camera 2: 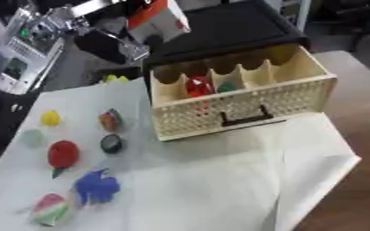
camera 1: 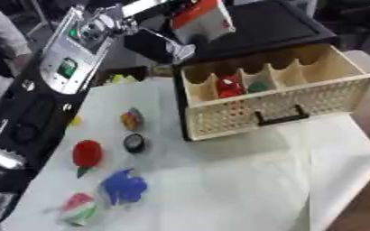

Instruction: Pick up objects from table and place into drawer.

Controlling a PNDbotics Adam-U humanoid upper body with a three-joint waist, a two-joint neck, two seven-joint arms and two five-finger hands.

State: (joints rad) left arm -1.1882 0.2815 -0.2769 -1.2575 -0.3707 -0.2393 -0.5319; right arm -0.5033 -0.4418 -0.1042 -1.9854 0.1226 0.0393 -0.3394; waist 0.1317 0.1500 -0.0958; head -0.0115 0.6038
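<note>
Nearest, a pink, white and green toy (camera 2: 50,210) is lying on the white surface (camera 2: 219,189), beside a blue toy (camera 2: 97,186). Further back, a red one (camera 2: 62,153), a dark round piece (camera 2: 111,143) and a yellow ball (camera 2: 51,118) are sitting. Behind them the drawer (camera 2: 243,106) is standing open, holding red (camera 2: 197,85) and green (camera 2: 227,86) items. My left hand is showing at the top, well above the table.

I'm in a lab or workshop — my own arm with a green light at my left, cluttered gear behind the paper-covered table (camera 2: 219,180).
</note>
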